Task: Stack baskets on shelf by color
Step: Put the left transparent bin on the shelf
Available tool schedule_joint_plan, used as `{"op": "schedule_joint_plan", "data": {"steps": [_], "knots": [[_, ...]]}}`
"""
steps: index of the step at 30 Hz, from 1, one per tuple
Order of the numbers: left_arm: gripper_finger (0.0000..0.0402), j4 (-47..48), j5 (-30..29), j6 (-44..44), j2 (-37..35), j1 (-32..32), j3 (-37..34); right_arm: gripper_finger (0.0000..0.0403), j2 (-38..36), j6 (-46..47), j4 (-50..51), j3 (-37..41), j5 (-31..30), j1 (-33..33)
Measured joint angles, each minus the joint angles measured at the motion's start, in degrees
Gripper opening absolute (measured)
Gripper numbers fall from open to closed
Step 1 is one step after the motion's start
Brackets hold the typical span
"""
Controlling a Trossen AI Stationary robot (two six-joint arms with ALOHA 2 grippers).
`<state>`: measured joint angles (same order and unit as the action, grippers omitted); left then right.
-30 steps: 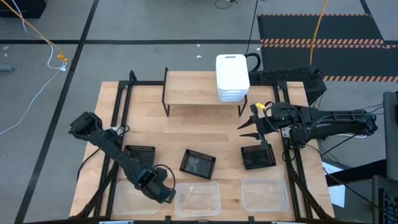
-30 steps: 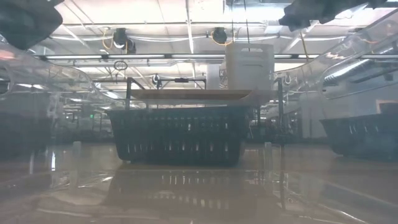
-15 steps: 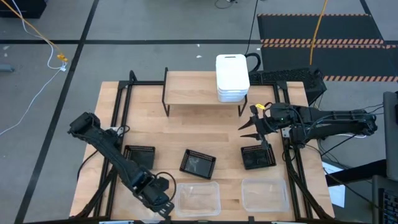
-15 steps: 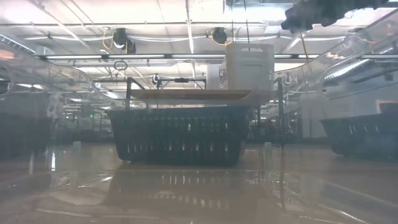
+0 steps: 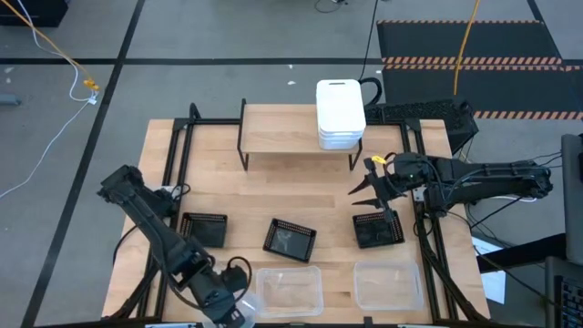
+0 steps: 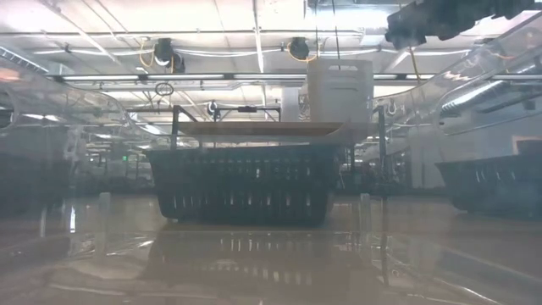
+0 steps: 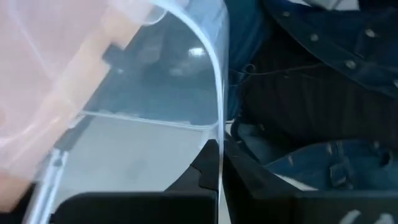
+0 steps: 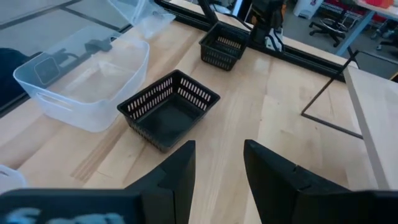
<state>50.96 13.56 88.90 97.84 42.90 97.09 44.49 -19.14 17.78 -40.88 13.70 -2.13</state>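
The tabletop point(image 5: 301, 196) is pale butcher-block wood, smooth and flat, framed by black rails. At its far edge stands the shelf point(image 5: 287, 137), a light wood plank on thin black metal legs; the stack of white baskets point(image 5: 340, 114), opaque, smooth and round-cornered, occupies its right end, and the rest of the plank is bare. Along the near edge sit the clear baskets: the middle clear basket point(image 5: 290, 290) and the right clear basket point(image 5: 387, 284) are thin, glossy, translucent plastic with rounded rims. The left arm reaches to the near left corner, where the left pincer point(image 5: 228, 308) is pressed together on the wall of the left clear basket point(image 7: 186, 93); in the left wrist view that rim shows raised and tilted against the room beyond. Three black mesh baskets, rigid and perforated, lie mid-table: the left black basket point(image 5: 204, 229), the centre black basket point(image 5: 290, 240) and the right black basket point(image 5: 378, 230). The right pincer point(image 5: 372, 187) hovers with fingers spread just beyond the right black basket, holding nothing. Risks: the slick, flexible clear wall may slip or bow out of a one-edge pinch; a tilted carry could clip the middle clear basket or the shelf legs.
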Motion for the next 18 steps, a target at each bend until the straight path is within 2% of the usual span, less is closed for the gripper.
{"op": "schedule_joint_plan", "data": {"steps": [4,7,10,12,14,18], "knots": [[0.0003,4.8,0.0,-10.6,0.0,-2.3,5.7,0.0129,0.0,0.0,-0.7,0.0,0.0,0.0],[0.0002,9.6,-1.0,-24.9,0.0,-4.9,10.0,0.0129,0.0,-0.2,-1.3,0.0,0.0,0.0],[0.0003,18.8,-5.9,-41.0,0.0,-7.8,15.7,0.0129,0.0,-0.2,-2.3,0.0,0.0,0.0],[0.0005,25.5,-12.5,-51.3,0.0,-10.0,19.8,0.0129,0.0,-0.2,-2.9,0.0,0.0,0.0],[0.0006,30.2,-22.0,-60.0,0.0,-12.5,23.5,0.0129,0.0,-0.7,-3.0,0.0,0.0,0.0],[0.0007,35.4,-46.8,-71.6,-0.1,-17.7,29.8,0.0129,0.0,-1.1,-2.9,0.0,0.0,0.0]]}}
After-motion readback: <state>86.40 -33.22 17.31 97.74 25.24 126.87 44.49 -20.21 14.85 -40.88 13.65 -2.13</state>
